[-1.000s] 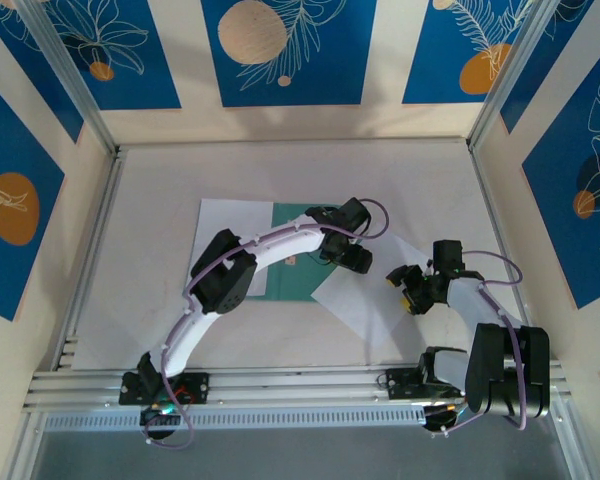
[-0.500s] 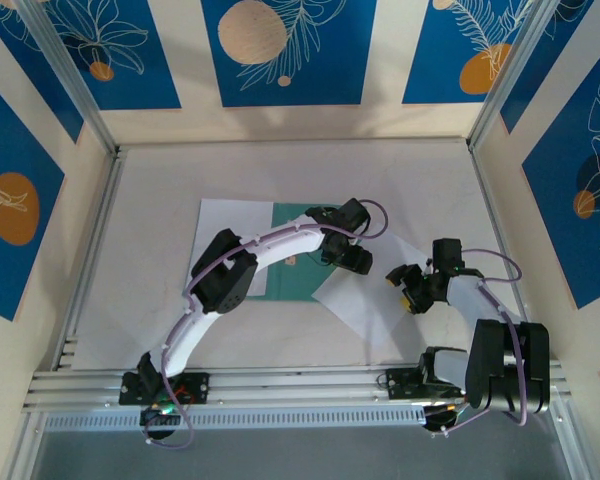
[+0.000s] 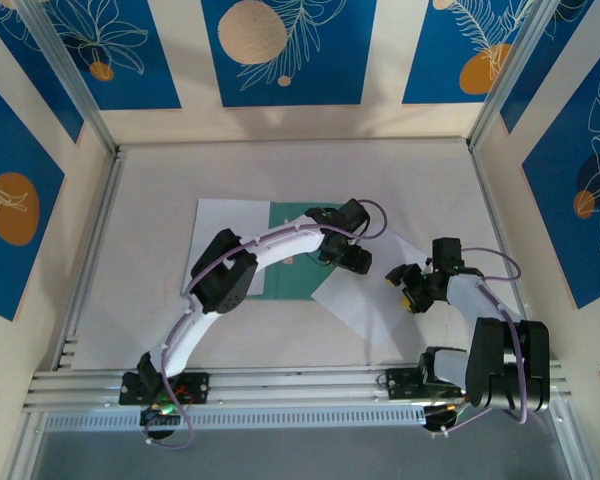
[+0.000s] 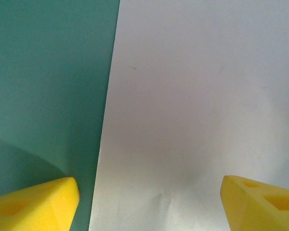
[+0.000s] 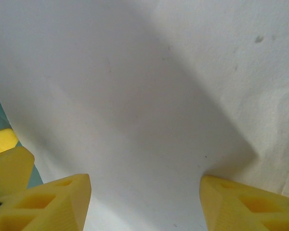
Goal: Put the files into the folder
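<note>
Teal-green card, the folder (image 3: pixel 292 282), lies open and flat mid-bench. One white sheet (image 3: pixel 220 228) covers its left leaf. The second sheet (image 3: pixel 368 300) lies askew, one corner on the folder's right edge and the rest on the bench (image 3: pixel 160 180).

The left gripper (image 4: pixel 149 204) hovers low over that overlap. Its yellow fingers are spread wide, one above green and one above white, with nothing between them. The right gripper (image 5: pixel 144 197) is likewise open over the skewed sheet, holding nothing.

The main risk is the paper's thinness. Fingers closing on a flat sheet may slide over it, or crease and buckle it rather than lift it. A pinch at the overlap could catch the folder leaf with the paper and drag both. Pushing the sheet sideways could shove the folder and disturb the sheet lying on it. The two grippers are near each other, so a careless move could make them collide.

No brand, label or writing is legible; the sheets look blank.
</note>
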